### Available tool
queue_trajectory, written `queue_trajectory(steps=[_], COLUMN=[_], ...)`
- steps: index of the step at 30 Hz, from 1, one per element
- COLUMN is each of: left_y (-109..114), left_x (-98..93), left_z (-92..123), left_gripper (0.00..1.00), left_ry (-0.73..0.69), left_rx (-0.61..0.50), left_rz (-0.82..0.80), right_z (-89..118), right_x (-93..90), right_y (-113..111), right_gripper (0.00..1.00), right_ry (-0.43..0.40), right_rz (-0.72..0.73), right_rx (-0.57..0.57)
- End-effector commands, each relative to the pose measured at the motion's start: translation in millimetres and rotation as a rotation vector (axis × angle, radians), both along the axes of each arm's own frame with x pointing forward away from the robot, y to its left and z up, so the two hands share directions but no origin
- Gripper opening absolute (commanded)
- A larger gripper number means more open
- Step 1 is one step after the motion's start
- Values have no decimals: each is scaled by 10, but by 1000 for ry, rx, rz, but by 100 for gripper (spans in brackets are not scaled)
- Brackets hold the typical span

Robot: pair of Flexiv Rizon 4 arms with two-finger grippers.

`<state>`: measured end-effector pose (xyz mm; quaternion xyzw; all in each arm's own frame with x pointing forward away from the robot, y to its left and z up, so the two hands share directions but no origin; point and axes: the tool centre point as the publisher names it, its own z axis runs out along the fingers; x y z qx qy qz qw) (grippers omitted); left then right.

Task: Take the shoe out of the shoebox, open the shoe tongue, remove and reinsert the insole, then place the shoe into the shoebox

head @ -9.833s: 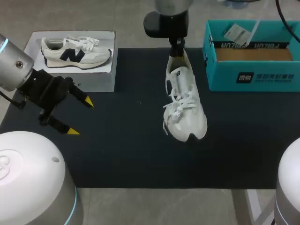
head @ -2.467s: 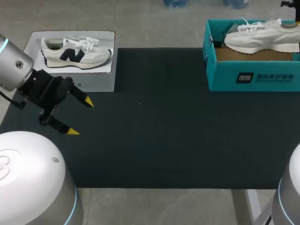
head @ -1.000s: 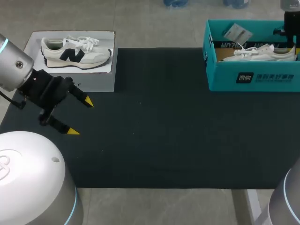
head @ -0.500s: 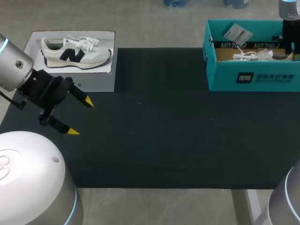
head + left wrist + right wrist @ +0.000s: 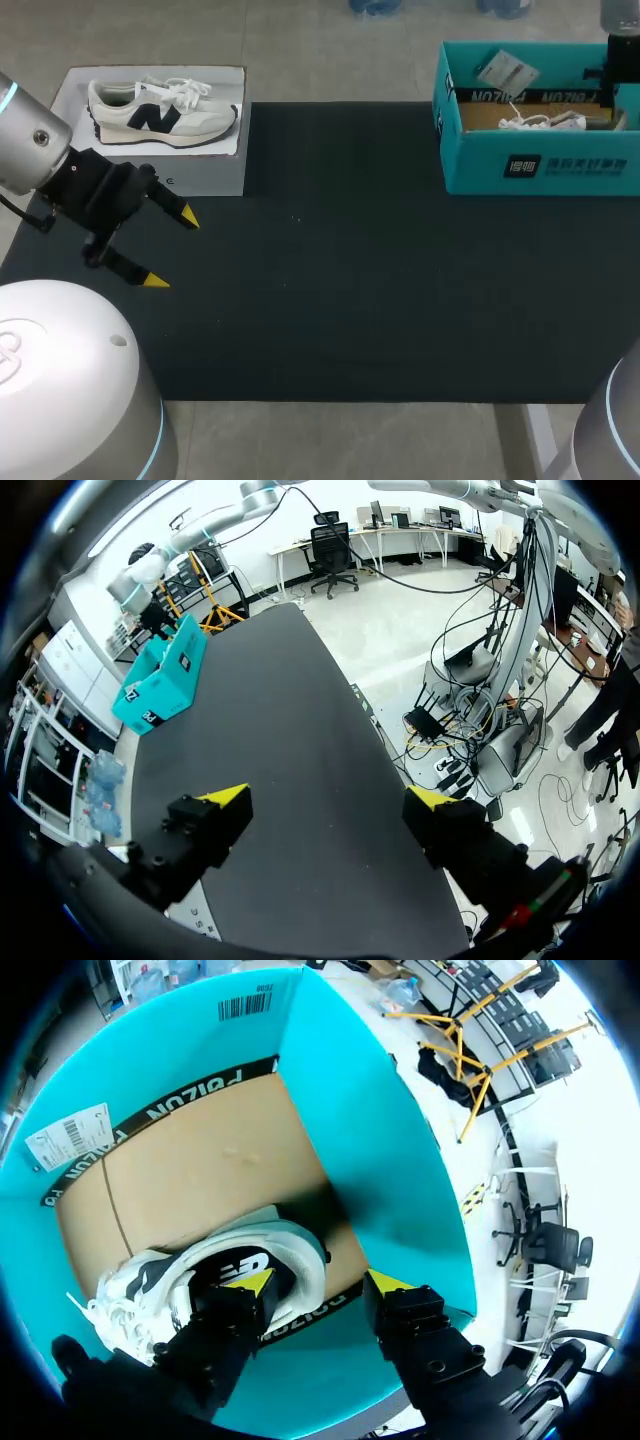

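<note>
- Lying in the shoebox (image 5: 540, 165), the shoe (image 5: 170, 1275) looks placed — last step done, I judge.
- My right gripper (image 5: 320, 1282) straddles its heel, fingers apart, released; withdrawal remains.
- My left gripper (image 5: 172, 250) hangs spread, empty.

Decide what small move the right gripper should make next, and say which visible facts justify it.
Probably lift the right gripper straight up, clear of the teal shoebox. The white shoe already lies on the box floor, and the fingers stand apart at its heel, one tip inside the collar, so it seems let go.
</note>
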<state>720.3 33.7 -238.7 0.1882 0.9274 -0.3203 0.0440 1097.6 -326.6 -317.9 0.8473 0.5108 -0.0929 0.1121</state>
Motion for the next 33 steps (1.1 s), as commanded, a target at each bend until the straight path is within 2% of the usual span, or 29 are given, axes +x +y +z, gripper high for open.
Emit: queue_trajectory(steps=[1, 2, 3, 4, 10, 17, 20, 26, 28, 32, 33], left_y=[-2, -2, -2, -2, -2, -2, -2, -2, 45, 284, 356], left_x=[-3, -3, -3, -3, -3, -3, -3, -3, 117, 453, 508], left_z=[-1, -1, -1, -1, -1, -1, -1, -1, 124, 305, 333], left_gripper=[100, 100, 100, 100, 100, 100, 100, 100, 100, 100, 100], left_ry=[0, 0, 0, 0, 0, 0, 0, 0, -94, -266, -285], left_rx=[3, 3, 3, 3, 3, 3, 3, 3, 50, 128, 111], left_rz=[0, 0, 0, 0, 0, 0, 0, 0, -52, -244, -310], right_z=[270, 328, 389, 449, 746, 877, 988, 988, 988, 988, 988], right_x=[-67, -56, -49, -47, -161, -358, -427, -427, -427, -427, -427], right_y=[61, 73, 87, 103, 235, 413, 516, 516, 516, 516, 516], right_gripper=[80, 84, 94, 100, 100, 100, 100, 100, 100, 100, 100], right_ry=[-25, -24, -28, -30, -37, -44, -22, -22, -22, -22, -22], right_rz=[11, 16, 19, 23, 35, 33, 41, 41, 41, 41, 41], right_rx=[-9, -8, -10, -14, 12, 44, 62, 62, 62, 62, 62])
